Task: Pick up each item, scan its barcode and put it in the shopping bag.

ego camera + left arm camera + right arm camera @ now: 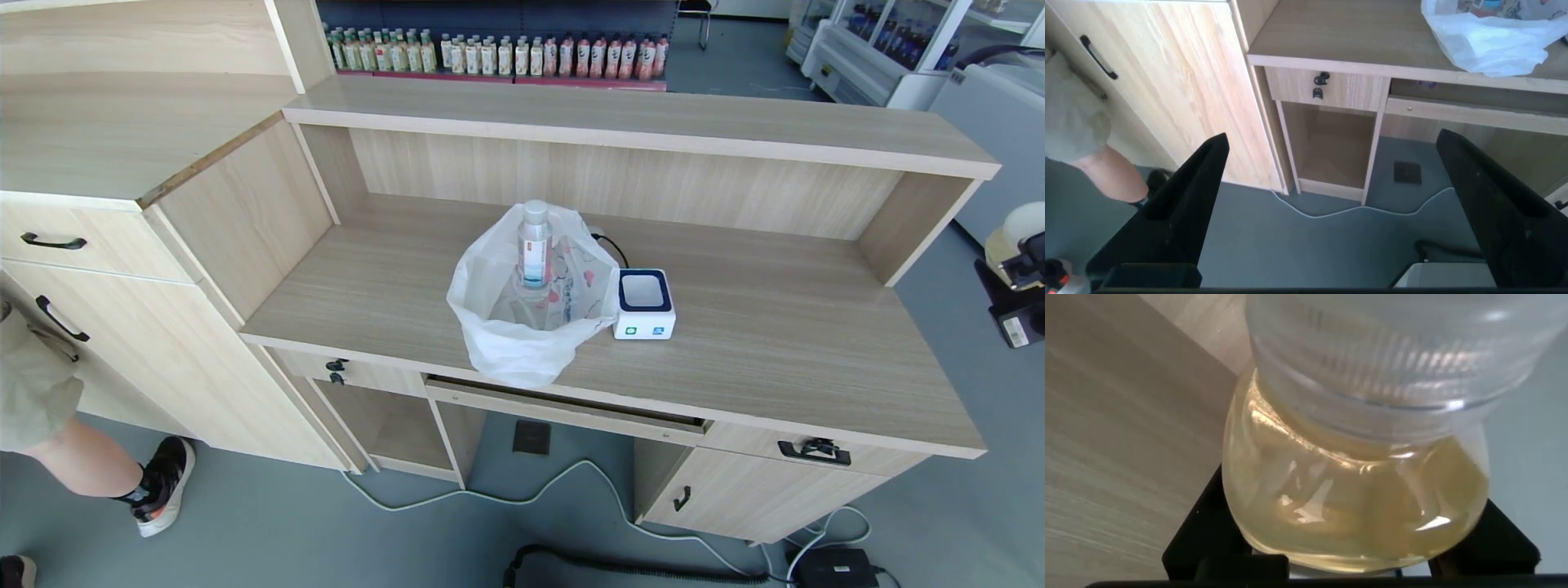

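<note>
Right gripper (pixel 1351 559) clamped on a clear plastic bottle of pale yellow liquid (pixel 1355 482), at 3 o'clock off the pale wooden counter (pixel 800 359). Left gripper (pixel 1335 208) spread wide, empty. Scan likely pending; next the barcode must face the white, navy-topped box scanner (pixel 644 304), 3 o'clock of the white plastic shopping bag (pixel 506 343).

Clear bottle (pixel 535 245) lower half veiled by bag (pixel 498 327); yellow drink bottle (pixel 1364 482) cropped by right wrist view's edges; shelf bottles (pixel 498 55) too small to tell apart.

The counter (pixel 775 327) shows pale wood grain. The shopping bag (pixel 506 343) is translucent white with red print; the bottle (pixel 535 245) inside is clear and white-capped. At the bag's 3 o'clock the scanner (pixel 645 306) is white, navy-framed; the second bottle (pixel 1355 498) holds pale yellow liquid.
</note>
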{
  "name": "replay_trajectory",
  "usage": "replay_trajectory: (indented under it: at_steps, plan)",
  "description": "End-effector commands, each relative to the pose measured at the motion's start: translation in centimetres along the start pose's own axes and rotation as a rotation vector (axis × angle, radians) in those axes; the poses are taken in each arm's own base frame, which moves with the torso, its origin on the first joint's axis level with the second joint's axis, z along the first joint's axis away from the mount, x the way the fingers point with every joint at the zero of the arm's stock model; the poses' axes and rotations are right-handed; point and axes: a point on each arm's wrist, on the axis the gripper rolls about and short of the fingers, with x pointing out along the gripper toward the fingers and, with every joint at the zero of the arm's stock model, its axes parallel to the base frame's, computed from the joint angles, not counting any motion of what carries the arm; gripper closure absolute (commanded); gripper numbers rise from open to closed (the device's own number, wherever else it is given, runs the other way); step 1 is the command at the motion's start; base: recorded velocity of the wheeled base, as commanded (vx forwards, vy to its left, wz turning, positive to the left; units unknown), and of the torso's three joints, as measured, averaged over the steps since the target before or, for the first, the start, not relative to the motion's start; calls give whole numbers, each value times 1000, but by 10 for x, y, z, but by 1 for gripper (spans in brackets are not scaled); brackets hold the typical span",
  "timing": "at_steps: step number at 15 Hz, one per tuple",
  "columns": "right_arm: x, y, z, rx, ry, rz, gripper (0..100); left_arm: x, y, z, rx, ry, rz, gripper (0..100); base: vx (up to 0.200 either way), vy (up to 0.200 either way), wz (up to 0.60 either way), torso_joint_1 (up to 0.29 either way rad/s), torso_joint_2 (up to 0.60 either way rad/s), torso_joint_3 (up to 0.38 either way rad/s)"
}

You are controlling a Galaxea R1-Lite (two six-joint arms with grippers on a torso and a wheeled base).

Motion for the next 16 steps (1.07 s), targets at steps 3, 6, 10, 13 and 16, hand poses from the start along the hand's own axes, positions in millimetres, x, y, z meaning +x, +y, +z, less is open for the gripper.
replay_trajectory:
  at_steps: [3,6,10,13,16]
  plan:
    - [0,-4,-5,-30,-29,34,100,0,0,0,0,-1,1,0,0,0,600,2,-1,4]
    - [11,-7,-3,-63,-52,22,100,0,0,0,0,-1,1,0,0,0,600,2,4,2]
    - [31,8,2,-41,-157,115,100,0,0,0,0,-1,1,0,0,0,300,0,-1,-1]
    - [44,34,-9,-24,-264,283,100,0,0,0,0,-1,1,0,0,0,0,0,0,0]
    - [52,55,-13,-7,-322,355,100,0,0,0,0,-1,1,0,0,0,0,0,0,0]
